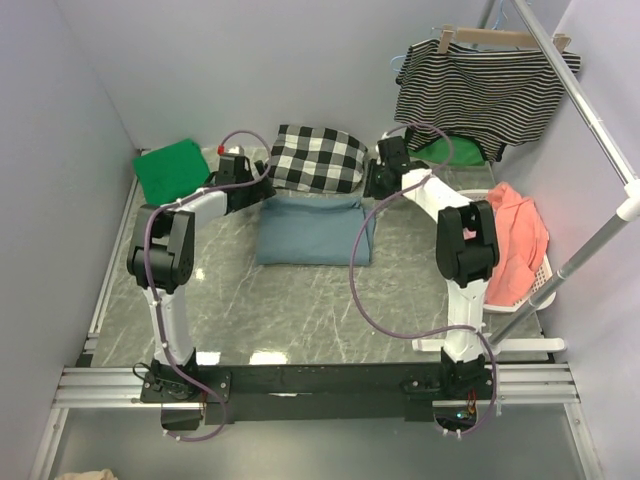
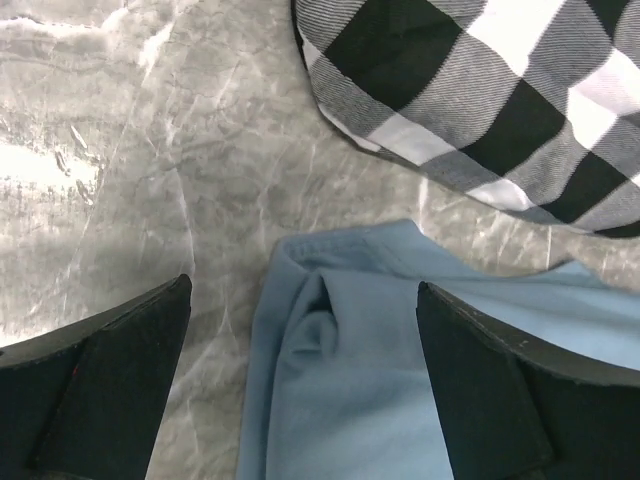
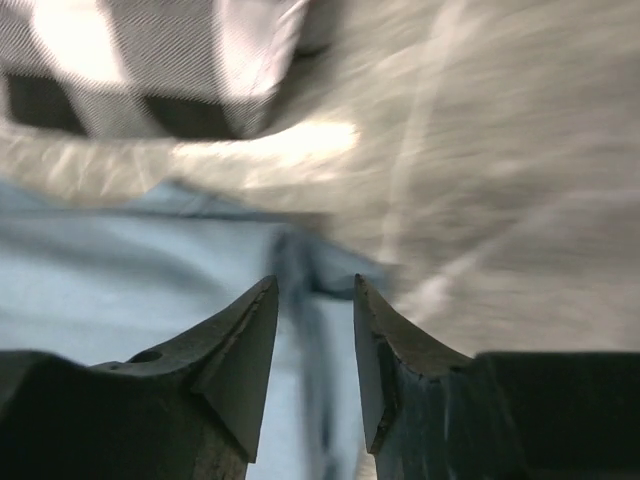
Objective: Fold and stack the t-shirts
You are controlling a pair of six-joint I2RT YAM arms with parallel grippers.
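The slate-blue t-shirt (image 1: 315, 232) lies folded into a rectangle in the middle of the table. A bright green t-shirt (image 1: 168, 170) lies folded at the back left. My left gripper (image 1: 262, 186) hangs over the blue shirt's far left corner. In the left wrist view its jaws stand wide open (image 2: 305, 300) with the creased blue corner (image 2: 340, 370) lying loose below them. My right gripper (image 1: 372, 182) is over the far right corner. Its jaws are partly open (image 3: 315, 285), with blurred blue cloth (image 3: 120, 270) beneath and nothing between them.
A black-and-white checked cloth (image 1: 318, 158) lies just behind the blue shirt. A striped top (image 1: 485, 90) hangs from a hanger on the rail (image 1: 590, 110) at the right, with more green cloth (image 1: 437, 150) below it. A white basket (image 1: 545, 272) with pink cloth (image 1: 515, 240) stands at the right.
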